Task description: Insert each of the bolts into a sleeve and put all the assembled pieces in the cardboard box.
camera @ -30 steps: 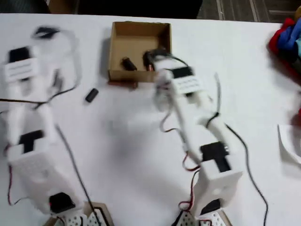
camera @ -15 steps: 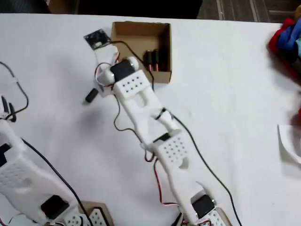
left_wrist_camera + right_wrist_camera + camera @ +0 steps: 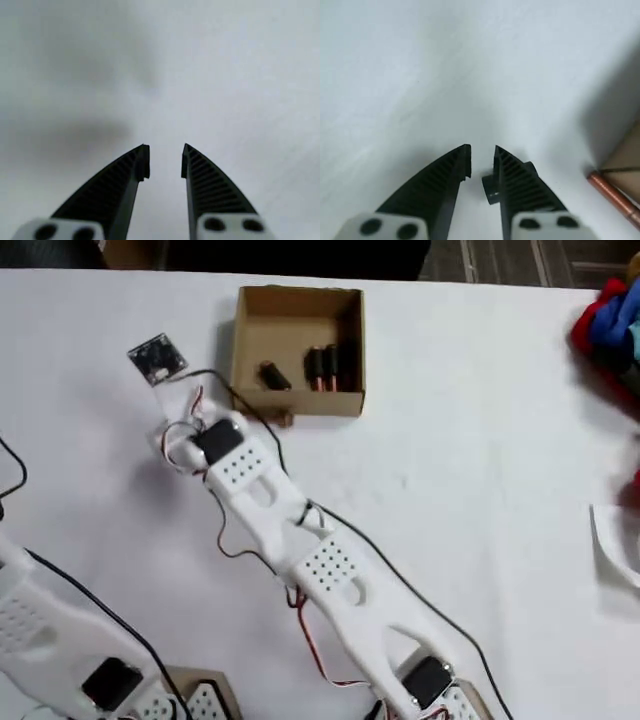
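- The white table (image 3: pixel 480 490) carries everything, and most of the action is on its far left part.
- The right arm (image 3: pixel 320 565) is stretched out long and low from its base near me towards the ground left of the box. I'd say it is laid out that way to bring its fingers down to table level for a pick.
- The left arm (image 3: pixel 40 630) is folded back at the near left corner, well clear, probably to leave room.
- The cardboard box (image 3: pixel 300 400) stands open-topped at the far side. Three dark pieces lie on its floor, two (image 3: pixel 322 366) side by side and one (image 3: pixel 272 375) apart from them. They look like finished assemblies, so much of the job seems done.
- The right gripper (image 3: pixel 481 152) hangs just above the table with its jaws a narrow gap apart and nothing clamped between them.
- The left gripper (image 3: pixel 165 155) is likewise parted, gripping nothing, over bare table.
- A copper bolt (image 3: pixel 612 194) lies flat on the table just outside the box's near wall. In the overhead view (image 3: pixel 282 419) its long axis runs roughly along that wall.
- The black sleeve (image 3: pixel 489 189) lies on its side at the tip of one right-gripper finger, half hidden by it. One round end peeks into the gap, so its axis seems to run across the jaws. A small shift looks needed to straddle it.
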Robot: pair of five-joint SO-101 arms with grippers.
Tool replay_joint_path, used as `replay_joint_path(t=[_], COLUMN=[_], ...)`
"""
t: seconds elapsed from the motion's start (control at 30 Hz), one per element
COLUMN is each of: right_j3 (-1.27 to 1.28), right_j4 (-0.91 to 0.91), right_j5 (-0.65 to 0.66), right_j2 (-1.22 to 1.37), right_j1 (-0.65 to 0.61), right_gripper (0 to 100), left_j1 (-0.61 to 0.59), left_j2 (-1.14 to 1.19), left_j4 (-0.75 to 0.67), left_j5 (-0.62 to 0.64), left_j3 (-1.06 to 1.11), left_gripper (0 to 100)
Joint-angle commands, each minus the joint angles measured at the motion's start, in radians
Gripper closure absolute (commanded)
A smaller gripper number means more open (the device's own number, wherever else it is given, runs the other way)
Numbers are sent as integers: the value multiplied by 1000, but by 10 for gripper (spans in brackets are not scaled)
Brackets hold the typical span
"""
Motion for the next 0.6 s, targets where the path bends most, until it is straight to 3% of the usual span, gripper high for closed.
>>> replay_joint_path(t=[0.0,0.1,0.2,0.57], right_j3=[-44,-44,-57,-58], right_j4=[-81,-79,-7,503], right_j5=[58,161,184,189], right_j2=[31,76,73,-18], right_j1=[-8,-8,-7,76], right_gripper=[930,930,930,929], left_j1=[-34,-41,-31,58], left_j2=[-101,-164,-239,-338], left_j4=[8,6,5,2], left_j5=[0,0,0,5], left_j3=[-16,-18,-13,-8], left_gripper=[872,872,872,872])
